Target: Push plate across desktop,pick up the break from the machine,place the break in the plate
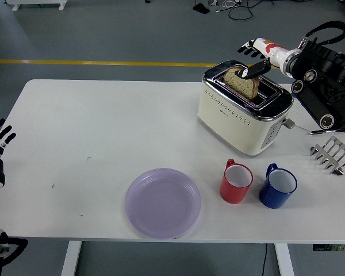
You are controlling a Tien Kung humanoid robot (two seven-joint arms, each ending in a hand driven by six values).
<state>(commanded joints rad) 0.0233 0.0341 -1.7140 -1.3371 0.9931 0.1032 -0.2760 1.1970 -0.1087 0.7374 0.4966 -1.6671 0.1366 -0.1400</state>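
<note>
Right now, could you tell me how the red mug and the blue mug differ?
The red mug stands left of the blue mug, nearer the purple plate. The red mug's handle points toward the toaster; the blue mug's handle points the same way but sits at its upper left. Both stand upright, look empty, and have white insides.

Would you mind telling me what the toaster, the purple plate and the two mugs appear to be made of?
The toaster looks like cream-painted metal or plastic with a polished chrome top that mirrors its surroundings. The purple plate seems to be matte, slightly translucent plastic. The red mug and blue mug look like glossy enamel or ceramic, given their white interiors.
</note>
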